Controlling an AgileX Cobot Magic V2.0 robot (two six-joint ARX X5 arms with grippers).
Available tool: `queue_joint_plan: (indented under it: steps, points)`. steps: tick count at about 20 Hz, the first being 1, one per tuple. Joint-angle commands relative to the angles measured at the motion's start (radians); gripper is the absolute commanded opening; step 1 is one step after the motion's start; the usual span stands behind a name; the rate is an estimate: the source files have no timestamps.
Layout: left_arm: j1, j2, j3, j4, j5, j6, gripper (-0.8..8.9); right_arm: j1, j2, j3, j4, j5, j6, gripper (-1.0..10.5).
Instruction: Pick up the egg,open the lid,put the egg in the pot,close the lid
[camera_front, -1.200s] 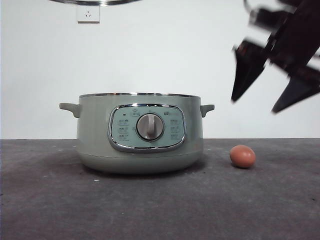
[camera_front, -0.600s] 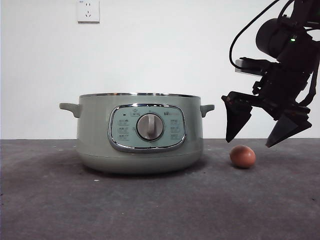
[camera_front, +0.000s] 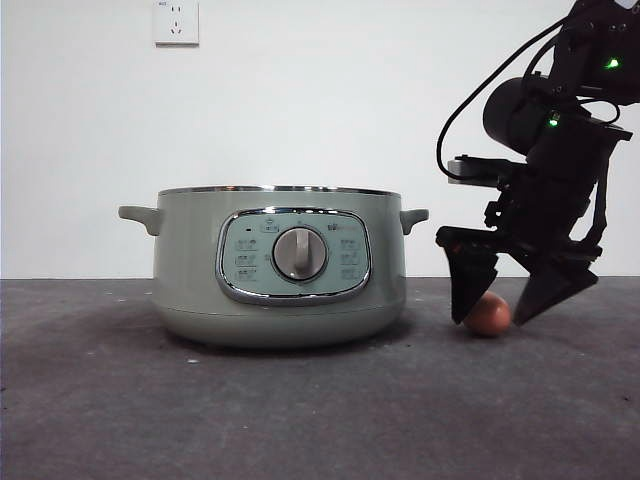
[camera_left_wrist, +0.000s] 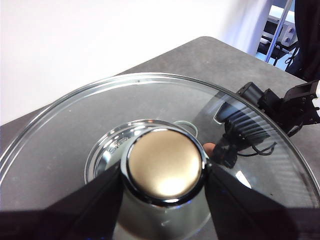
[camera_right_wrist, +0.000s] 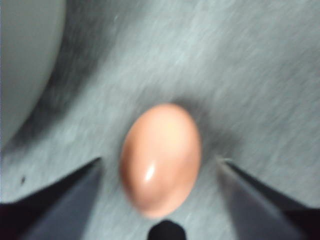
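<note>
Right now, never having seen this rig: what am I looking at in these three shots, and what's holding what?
This is a two-armed table robot; each arm ends in a pincer of two black jaws. One picture looks level across the dark grey table from a low front camera; the other two come from cameras on the wrists.

On the table stand a large round sage-green electric pot, uncovered, and beside it a small brown-orange egg.

The right pincer is down at the egg, jaws open on either side of it, apart from it in the right wrist view.

The left pincer is shut on the knob of the round chrome-rimmed glass lid, held up above the pot, out of the front view.
</note>
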Motion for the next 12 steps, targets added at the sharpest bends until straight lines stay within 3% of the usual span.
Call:
queue_joint_plan:
  steps: [1,4,8,12]
  points:
    - [-0.002,-0.014,0.008,0.045,0.008,-0.006,-0.08,0.001,0.004,0.002,0.016,0.002,0.022,1.5]
    - [-0.002,-0.014,0.008,0.044,0.008,-0.006,-0.08,0.001,0.004,0.002,0.016,-0.001,0.023,-0.2]
    - [-0.002,-0.014,0.008,0.043,0.008,-0.006,-0.08,0.001,-0.031,0.002,-0.016,-0.001,0.052,-0.2]
    - [-0.002,-0.014,0.008,0.041,0.008,-0.005,-0.08,0.001,-0.195,0.002,-0.037,-0.001,0.080,-0.2]
